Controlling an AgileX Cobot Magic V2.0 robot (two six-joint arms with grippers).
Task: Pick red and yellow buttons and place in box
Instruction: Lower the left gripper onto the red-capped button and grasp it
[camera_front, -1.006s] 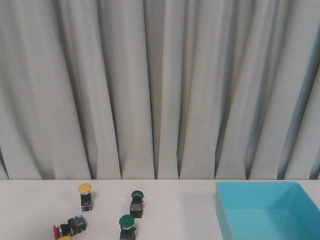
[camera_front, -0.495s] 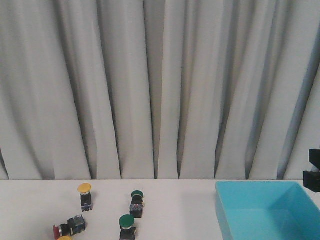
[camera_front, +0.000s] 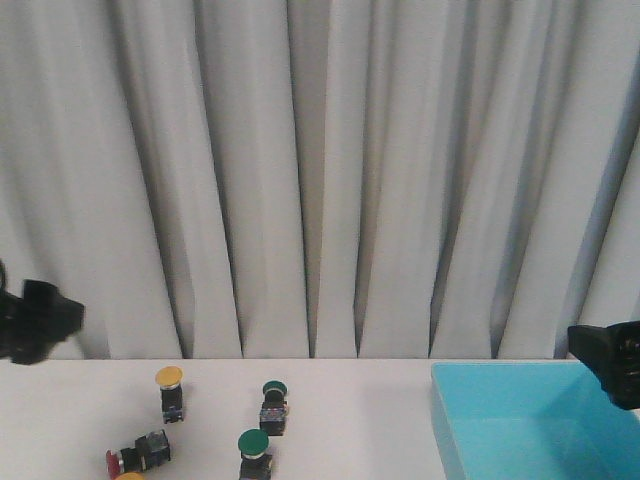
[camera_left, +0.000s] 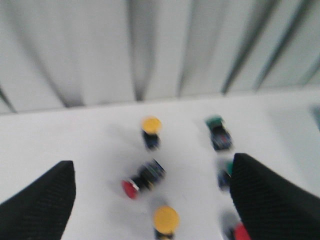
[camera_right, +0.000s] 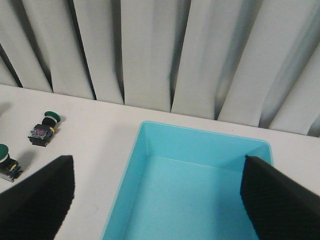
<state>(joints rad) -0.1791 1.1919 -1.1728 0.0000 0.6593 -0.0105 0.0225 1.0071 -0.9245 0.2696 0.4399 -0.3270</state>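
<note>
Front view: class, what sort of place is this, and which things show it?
Probably a robot test bench: a plain white table before a grey curtain, sample push-button switches laid out, and a turquoise box for sorting.

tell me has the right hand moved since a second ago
Yes. The right hand was already at the right edge of the front view a second ago; now it has come a little further in, above the box's far right corner.

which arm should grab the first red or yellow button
Left. The left gripper is open and its wrist view looks down on the yellow button and red button. The right gripper hangs over the empty box, away from them.
</note>
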